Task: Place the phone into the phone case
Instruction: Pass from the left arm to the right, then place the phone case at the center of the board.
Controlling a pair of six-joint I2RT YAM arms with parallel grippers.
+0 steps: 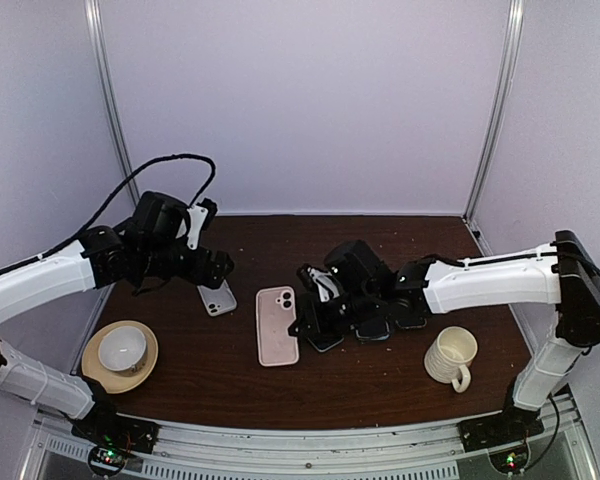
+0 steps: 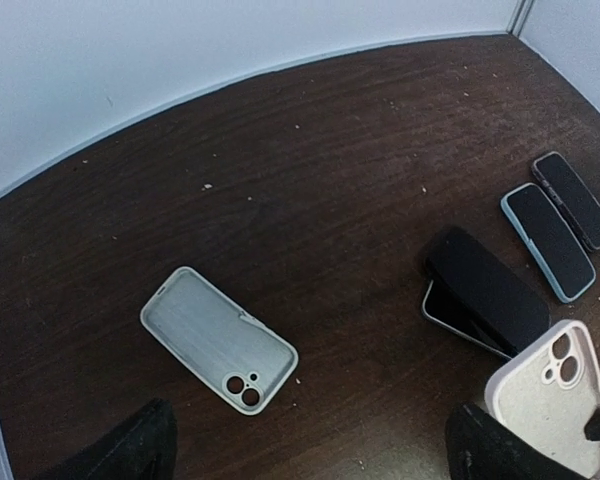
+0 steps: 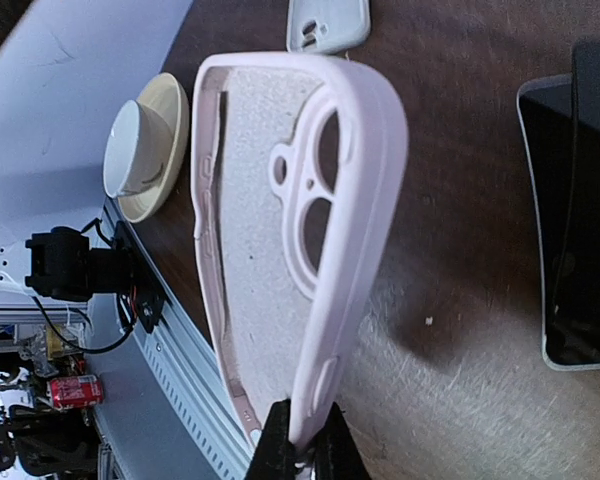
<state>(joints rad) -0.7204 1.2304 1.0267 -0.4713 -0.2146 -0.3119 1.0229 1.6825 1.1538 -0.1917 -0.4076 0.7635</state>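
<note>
Pink case (image 3: 250, 200), open side up, is pinched by its rim in the right hand (image 3: 300, 445), fingers clamped together on it, at mid-counter (image 1: 230, 390). Dark phones (image 3: 580, 220) lie just beside it. Left hand (image 2: 310, 440) hangs with fingers apart above a grey case (image 2: 218, 338).
</note>
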